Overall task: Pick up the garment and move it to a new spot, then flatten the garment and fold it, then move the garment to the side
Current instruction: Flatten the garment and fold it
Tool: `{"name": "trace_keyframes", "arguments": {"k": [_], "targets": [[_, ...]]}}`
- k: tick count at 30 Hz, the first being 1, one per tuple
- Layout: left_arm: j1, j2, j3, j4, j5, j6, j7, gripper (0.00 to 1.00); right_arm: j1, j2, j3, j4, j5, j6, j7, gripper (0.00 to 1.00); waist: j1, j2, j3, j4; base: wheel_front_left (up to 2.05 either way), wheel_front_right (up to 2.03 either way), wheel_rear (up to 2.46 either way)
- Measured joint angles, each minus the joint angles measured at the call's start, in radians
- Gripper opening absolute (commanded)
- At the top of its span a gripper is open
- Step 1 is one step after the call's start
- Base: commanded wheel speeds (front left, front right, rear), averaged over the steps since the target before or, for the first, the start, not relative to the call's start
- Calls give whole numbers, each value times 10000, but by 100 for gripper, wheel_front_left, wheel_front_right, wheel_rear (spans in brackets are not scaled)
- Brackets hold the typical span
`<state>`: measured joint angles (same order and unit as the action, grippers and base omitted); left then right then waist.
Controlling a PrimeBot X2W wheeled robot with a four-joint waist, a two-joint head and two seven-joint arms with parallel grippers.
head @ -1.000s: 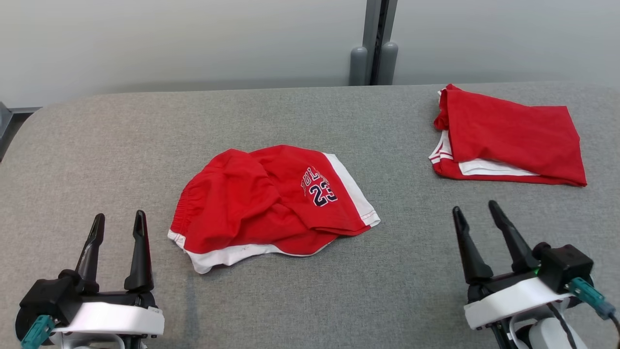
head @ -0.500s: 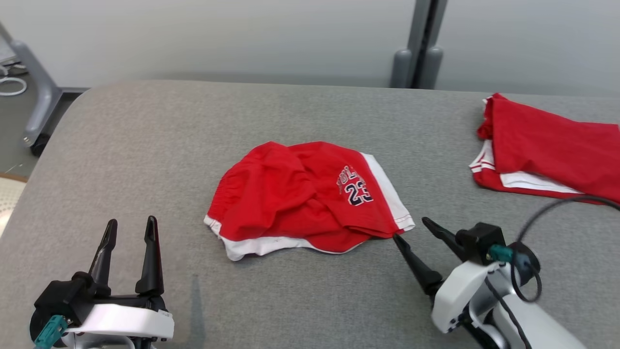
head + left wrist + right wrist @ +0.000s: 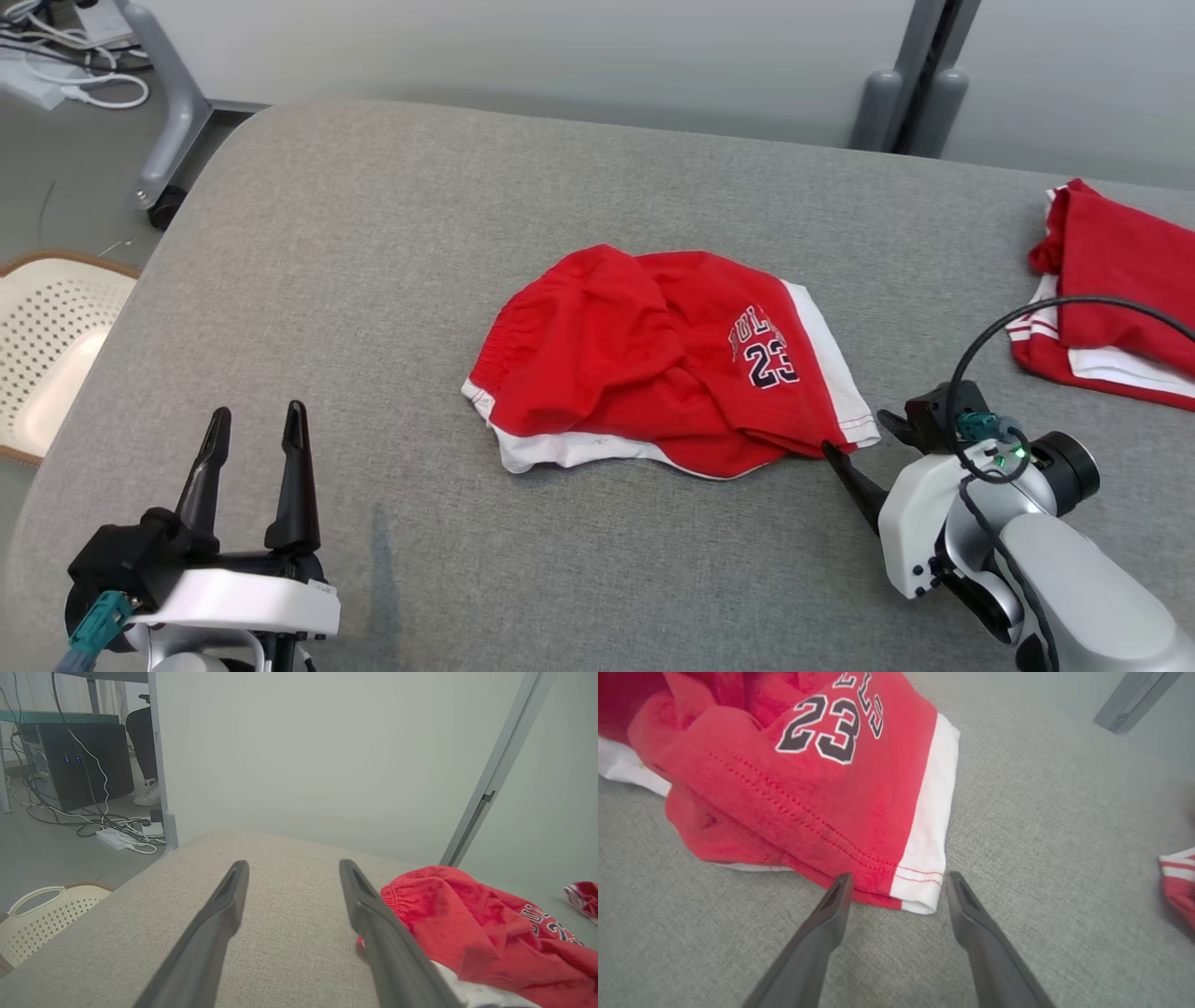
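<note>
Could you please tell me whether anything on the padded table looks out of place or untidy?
The red shorts in the middle lie crumpled, with cloth bunched in folds by the waistband and the white hem askew. The other red garment at the far right lies folded flat. Nothing looks damaged.

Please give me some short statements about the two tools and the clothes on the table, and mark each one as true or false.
1. The right tool is open at the white-edged corner of the crumpled shorts. True.
2. The left tool is shut on the shorts. False: it is open, holds nothing and is apart from them.
3. The shorts bear the number 32. False: the number is 23.
4. A second red garment lies folded on the table, to the robot's right. True.
5. The pale basket stands on the table. False: it is off the table, beside its left end.
</note>
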<state>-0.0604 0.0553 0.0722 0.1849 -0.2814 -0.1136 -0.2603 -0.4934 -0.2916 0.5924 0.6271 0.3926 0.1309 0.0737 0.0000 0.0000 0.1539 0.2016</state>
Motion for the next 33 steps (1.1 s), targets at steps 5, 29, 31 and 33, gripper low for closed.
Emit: {"name": "trace_keyframes", "arguments": {"k": [5,29,31,33], "targets": [[-76,-21,29,46,0,-50,0,100,-114,46,86,405,357,0,378,100,0,0,151,224,0,0,0],[-314,-56,-25,136,69,-128,0,100,-1867,-575,-1047,466,391,0,96,0,0,0,542,551,0,0,0],[-384,-61,-125,161,50,-130,0,100,-2309,-717,-1225,545,353,0,132,0,0,0,716,657,0,0,0],[-461,-61,-192,178,21,-130,0,100,-2535,-817,-1304,629,276,0,86,0,0,0,805,731,0,0,0]]}}
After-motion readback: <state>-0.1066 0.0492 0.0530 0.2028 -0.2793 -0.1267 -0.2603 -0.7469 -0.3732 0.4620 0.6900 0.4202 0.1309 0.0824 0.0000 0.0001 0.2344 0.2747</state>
